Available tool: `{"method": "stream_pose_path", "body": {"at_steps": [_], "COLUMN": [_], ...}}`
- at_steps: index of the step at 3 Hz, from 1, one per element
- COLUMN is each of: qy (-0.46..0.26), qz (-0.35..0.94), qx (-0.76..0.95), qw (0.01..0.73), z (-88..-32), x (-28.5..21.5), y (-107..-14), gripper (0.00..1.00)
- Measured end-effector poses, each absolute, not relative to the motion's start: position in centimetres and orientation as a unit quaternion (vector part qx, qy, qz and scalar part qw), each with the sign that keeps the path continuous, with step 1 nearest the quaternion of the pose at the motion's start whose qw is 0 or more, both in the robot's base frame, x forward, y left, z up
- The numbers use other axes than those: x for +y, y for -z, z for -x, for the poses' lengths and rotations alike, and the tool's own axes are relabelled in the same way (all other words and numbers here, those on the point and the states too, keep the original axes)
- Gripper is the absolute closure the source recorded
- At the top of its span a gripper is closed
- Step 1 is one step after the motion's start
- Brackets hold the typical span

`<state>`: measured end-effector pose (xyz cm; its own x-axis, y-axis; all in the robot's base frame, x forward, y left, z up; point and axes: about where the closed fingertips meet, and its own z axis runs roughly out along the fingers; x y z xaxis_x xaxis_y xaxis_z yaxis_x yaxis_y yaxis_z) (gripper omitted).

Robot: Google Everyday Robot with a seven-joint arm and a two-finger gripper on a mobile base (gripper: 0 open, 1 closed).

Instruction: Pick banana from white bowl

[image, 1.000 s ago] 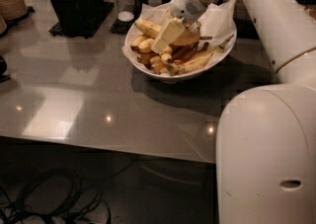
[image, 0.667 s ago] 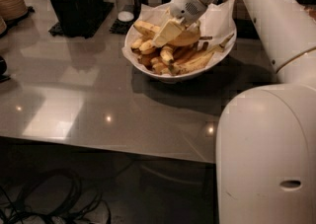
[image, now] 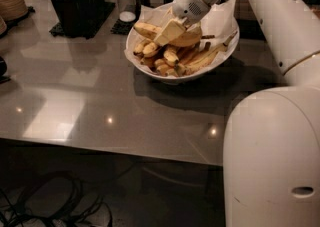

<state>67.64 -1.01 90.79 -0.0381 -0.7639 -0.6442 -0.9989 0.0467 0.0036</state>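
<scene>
1. Hardly any travel against a second ago: same station over the white bowl (image: 211,68) for the gripper (image: 170,31), reaching in from the upper right; at most a slight lift and tilt of the banana (image: 192,36) along with it.
2. Same camera view, state of the jaws: closed across the banana's middle, by the look of it. Near pad flat on the front face, far pad hidden behind the fruit.
3. Position of the banana: crosswise in the jaws, one end poking out to the left, thicker yellow length out to the right. Resting on or just above the heap of smaller bananas (image: 165,57); cannot tell which. Well inside the bowl's rim, over the crinkled paper (image: 220,18).
4. Step in hand, as judged: lifting clear. Best done straight up and slowly, with the grip centred so neither end droops. No sideways drag, which could snag the smaller bananas or catch the paper and tug the bowl across the desk (image: 100,96).
5. Firm but not crushing squeeze advisable: soft skin, likely to bruise or slip.
6. Beyond the bowl: black holder (image: 75,8) and stack of tan plates (image: 11,2) at far left, well apart from any lift path.
</scene>
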Motion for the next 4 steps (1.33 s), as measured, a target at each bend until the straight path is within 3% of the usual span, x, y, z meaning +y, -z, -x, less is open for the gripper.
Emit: {"method": "stream_pose_path", "body": {"at_steps": [1, 2, 4], "qy": [-0.240, -0.190, -0.073], "qz": [0.645, 0.642, 0.639], "qx": [0.663, 0.679, 0.730], "qw": [0.295, 0.302, 0.231], "z": [-67.0, -65.3, -59.1], "x": [-2.1, -3.9, -7.3], "y": [-93.0, -95.5, -97.5], "gripper": [1.00, 1.00, 1.00]}}
